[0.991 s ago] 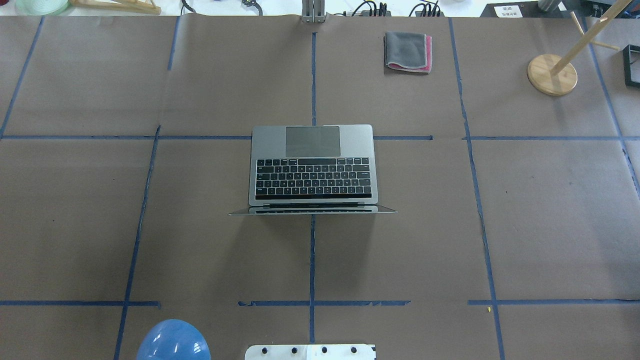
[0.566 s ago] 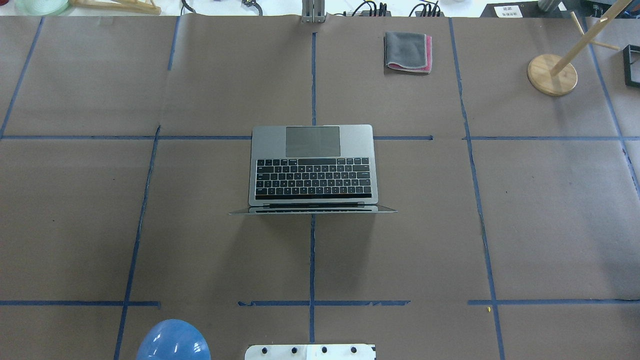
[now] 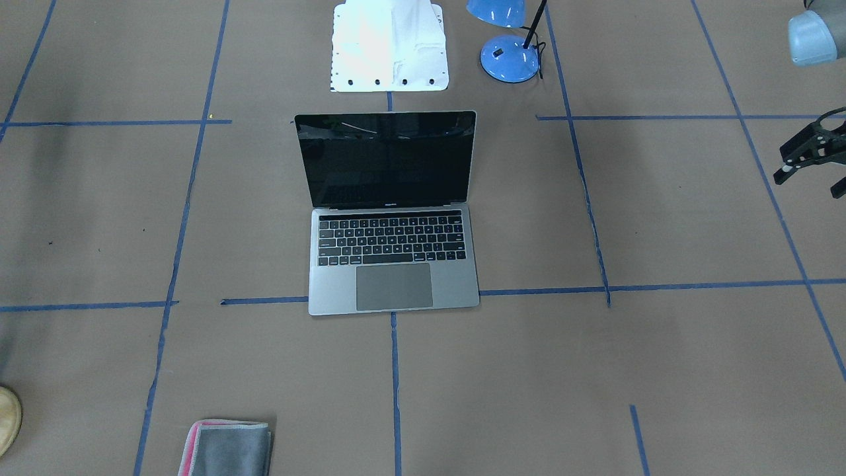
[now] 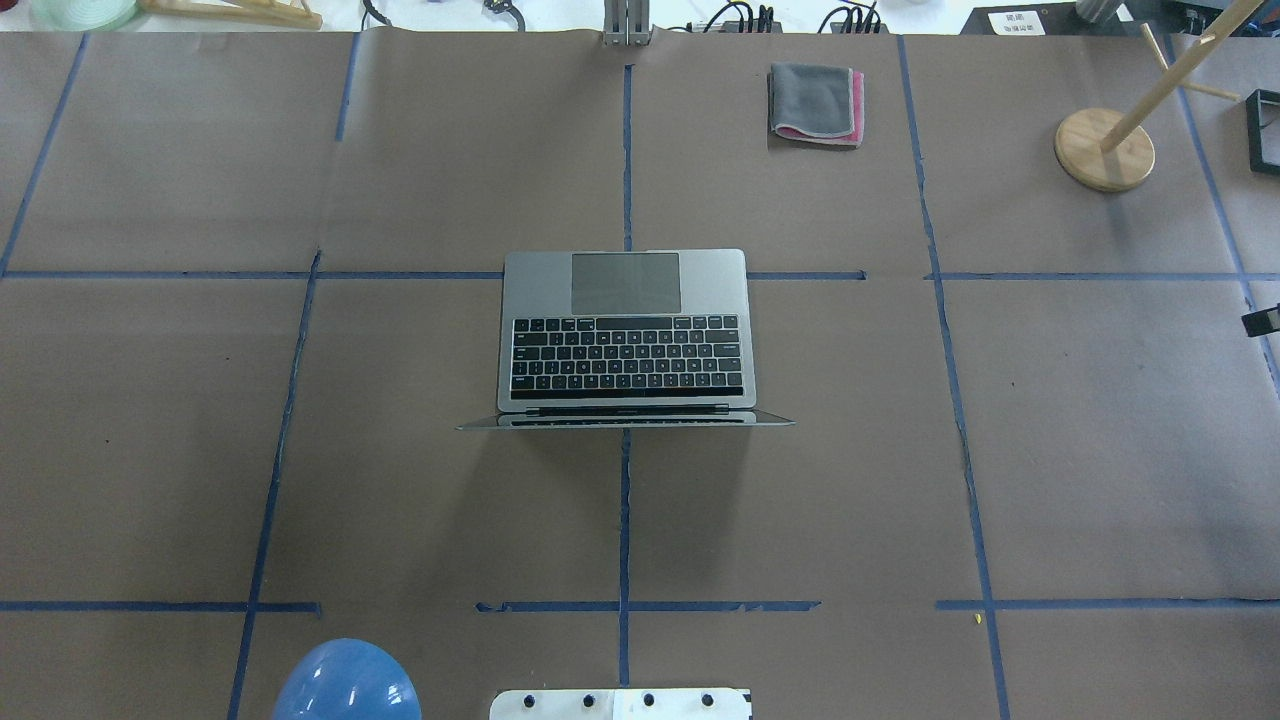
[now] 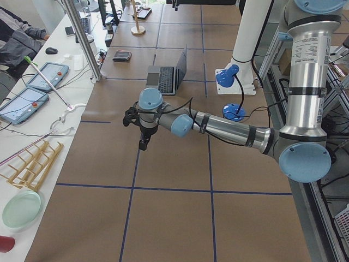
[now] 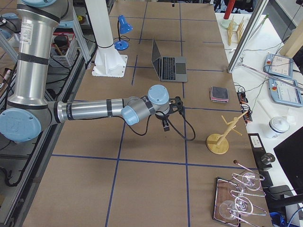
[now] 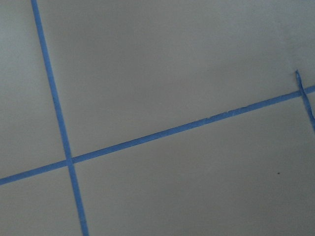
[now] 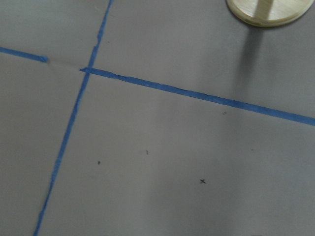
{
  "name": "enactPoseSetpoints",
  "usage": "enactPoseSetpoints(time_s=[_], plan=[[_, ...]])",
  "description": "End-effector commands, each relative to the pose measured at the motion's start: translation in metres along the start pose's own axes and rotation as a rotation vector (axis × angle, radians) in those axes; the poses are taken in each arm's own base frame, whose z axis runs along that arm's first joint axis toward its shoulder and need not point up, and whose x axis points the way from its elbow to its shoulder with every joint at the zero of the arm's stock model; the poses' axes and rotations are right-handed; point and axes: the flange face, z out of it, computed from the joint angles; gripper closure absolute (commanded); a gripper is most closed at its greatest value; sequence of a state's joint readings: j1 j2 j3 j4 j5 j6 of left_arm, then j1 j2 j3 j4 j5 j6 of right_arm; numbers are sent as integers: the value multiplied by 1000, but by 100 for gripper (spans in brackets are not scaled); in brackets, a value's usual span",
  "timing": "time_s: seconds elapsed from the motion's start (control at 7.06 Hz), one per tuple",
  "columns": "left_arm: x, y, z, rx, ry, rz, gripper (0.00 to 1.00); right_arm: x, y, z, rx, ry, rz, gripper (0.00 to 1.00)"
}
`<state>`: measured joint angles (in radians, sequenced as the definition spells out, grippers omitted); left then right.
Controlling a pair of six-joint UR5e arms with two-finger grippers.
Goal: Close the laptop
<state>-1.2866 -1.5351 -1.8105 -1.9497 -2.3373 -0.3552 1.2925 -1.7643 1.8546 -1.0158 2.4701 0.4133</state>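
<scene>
Heads up, the biggest risk imo is right at the contact. If you push the lid low near the hinge, or too fast, the whole thing prob skids across the paper-covered counter (image 4: 400, 150) instead of folding. The lid could also slam onto the keys, and a hard tip dragged over the glossy screen could scratch it. The left end effector (image 3: 810, 173) looks spread wide w/ nothing in it, hanging over bare counter out toward the robot's left end. The right end effector (image 6: 173, 113) is over bare counter too, not far from the wooden stand (image 4: 1104, 150). It's wide open too, though it's only a sliver at the overhead view's edge. Both are well apart from the laptop (image 4: 625, 330), which sits mid-counter w/ the lid about upright, lid back toward the robot base and trackpad on the far side. So the closing hasn't started. Further out, the blue lamp (image 3: 509, 56) stands behind the lid on the robot's left, and a left-arm sweep could clip it. The folded cloth (image 4: 815, 103) is way off at the far edge, no issue.
</scene>
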Motion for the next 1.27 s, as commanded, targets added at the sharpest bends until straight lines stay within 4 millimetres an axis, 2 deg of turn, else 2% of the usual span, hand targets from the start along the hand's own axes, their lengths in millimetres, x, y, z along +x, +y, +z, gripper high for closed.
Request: enactPoseSetpoints(time_s=[0.0,0.14,0.28,0.42,0.57,0.71,0.85,0.99,1.13], plan=[[48,20,28,44,106,-77,1,-59,16,31,36,-130,79,3],[71,25,38,50,151,-95,1,-77,21,40,44,-168,100,4],[93,30,47,63,187,-124,1,-102,28,60,74,-186,130,4],[117,34,56,91,201,-143,1,-133,35,79,104,-206,153,4],[154,40,61,116,215,-147,1,-175,44,86,111,-236,173,5],[191,51,67,123,232,-153,1,-216,60,100,113,-262,173,5],[226,63,71,133,251,-117,1,-240,77,121,129,-254,145,6],[250,73,74,130,270,-85,1,-264,100,144,139,-247,116,9],[272,85,81,124,284,-55,2,-290,122,157,161,-253,90,10]])
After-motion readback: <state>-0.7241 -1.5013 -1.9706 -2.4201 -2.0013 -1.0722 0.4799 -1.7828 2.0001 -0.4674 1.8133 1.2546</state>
